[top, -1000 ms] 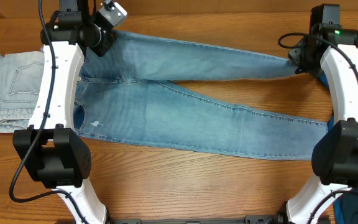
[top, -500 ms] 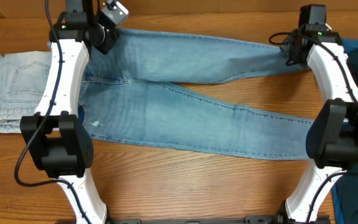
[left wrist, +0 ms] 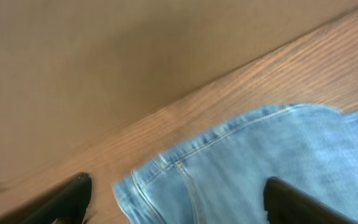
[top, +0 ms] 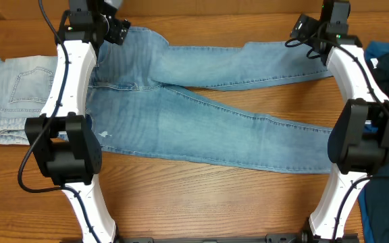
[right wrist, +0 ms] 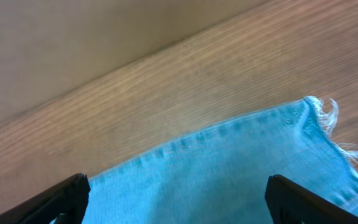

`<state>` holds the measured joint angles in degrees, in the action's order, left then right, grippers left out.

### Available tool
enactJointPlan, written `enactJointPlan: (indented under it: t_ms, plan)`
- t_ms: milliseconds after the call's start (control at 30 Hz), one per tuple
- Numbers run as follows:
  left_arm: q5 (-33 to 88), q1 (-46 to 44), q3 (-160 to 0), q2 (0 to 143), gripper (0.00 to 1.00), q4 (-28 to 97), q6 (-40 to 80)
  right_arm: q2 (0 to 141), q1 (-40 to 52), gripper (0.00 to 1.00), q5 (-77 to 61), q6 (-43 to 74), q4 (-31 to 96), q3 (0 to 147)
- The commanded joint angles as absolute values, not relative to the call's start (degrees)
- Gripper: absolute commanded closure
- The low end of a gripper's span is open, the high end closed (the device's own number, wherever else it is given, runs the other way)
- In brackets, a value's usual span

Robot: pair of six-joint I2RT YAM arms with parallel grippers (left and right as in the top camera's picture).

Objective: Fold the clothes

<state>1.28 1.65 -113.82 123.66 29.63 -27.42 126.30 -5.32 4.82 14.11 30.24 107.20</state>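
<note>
jeans (top: 215,128) flat on table (top: 201,199), legs splayed. grasp setup: left gripper (left wrist: 178,186) over waist corner, right gripper (right wrist: 178,185) over far-leg hem, both jaws wide open (nothing pinched). next, probably: descend, pinch, fold onto near leg.

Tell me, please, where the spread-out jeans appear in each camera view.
Overhead: the spread-out jeans lie across the middle, waist at upper left, legs reaching right.
Left wrist: a stitched edge of the jeans fills the lower right.
Right wrist: a frayed leg hem fills the bottom.
Shared landmark: the wooden table beneath the denim.
</note>
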Motion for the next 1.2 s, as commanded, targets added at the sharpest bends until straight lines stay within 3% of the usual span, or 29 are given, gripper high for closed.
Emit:
enactJointPlan:
  t_ms: [0,33,100,133,267,500,1167]
  plan:
    - [0.4,1.8,-117.6,120.7,0.65,36.1,-17.6,126.1,-5.9,0.28,4.6,10.0,37.2,114.1]
    - [0.6,1.8,-117.2,120.8,0.76,39.2,-15.7,126.1,-5.9,0.53,4.6,10.0,40.2,114.1]
    - [1.9,1.8,-116.3,121.2,0.80,41.5,-14.5,126.8,-5.9,0.86,4.6,10.0,42.5,113.6]
    - [3.2,1.8,-116.3,121.6,0.82,43.1,-14.5,127.5,-5.9,0.96,4.6,9.9,43.5,113.6]
    - [4.5,1.8,-116.3,123.8,0.91,47.5,-13.8,130.5,-5.8,0.96,4.6,8.4,44.3,113.2]
    - [8.3,1.8,-116.3,131.7,0.96,50.5,-11.0,132.0,-5.9,0.96,5.8,7.4,44.3,111.9]
    - [6.8,3.4,-116.3,139.1,0.96,52.9,-8.9,132.0,-5.9,0.96,7.9,4.3,39.4,103.6]
